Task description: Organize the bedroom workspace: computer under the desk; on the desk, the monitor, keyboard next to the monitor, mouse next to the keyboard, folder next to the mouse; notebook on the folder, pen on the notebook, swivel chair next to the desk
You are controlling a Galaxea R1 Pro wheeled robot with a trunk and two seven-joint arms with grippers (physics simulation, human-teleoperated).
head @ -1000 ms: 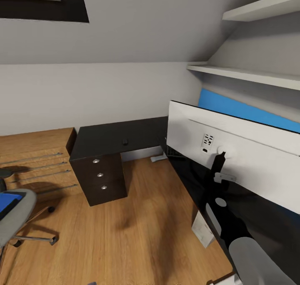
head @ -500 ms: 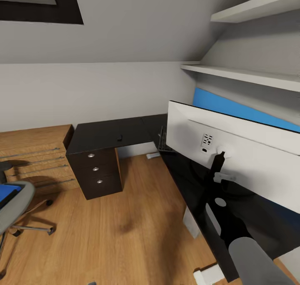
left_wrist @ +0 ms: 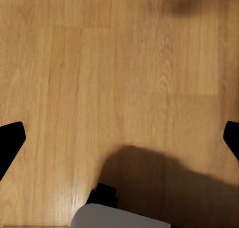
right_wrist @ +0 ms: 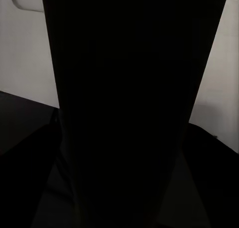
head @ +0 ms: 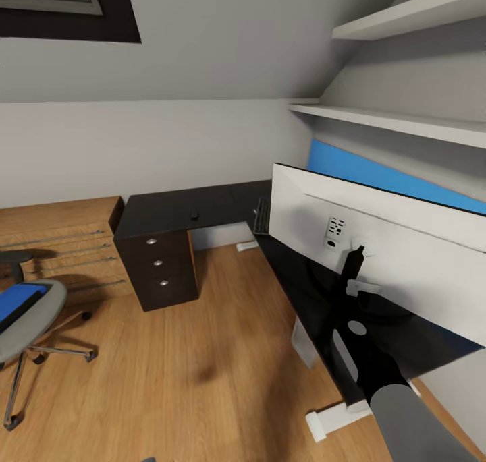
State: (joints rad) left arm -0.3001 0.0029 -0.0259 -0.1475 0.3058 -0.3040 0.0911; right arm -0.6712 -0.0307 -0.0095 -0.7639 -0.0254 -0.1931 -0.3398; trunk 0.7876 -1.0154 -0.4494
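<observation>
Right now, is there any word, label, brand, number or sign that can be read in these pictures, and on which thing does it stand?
No text can be read anywhere.
Monitor: the white back carries a small port panel with dark marks, too small to read.
Desk, drawer unit, swivel chair, blue folder: no lettering to be seen.

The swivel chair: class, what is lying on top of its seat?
On the grey seat of the swivel chair lies the blue folder, flat. The picture's left edge cuts off part of the seat, so whatever else may lie there cannot be seen.
</observation>
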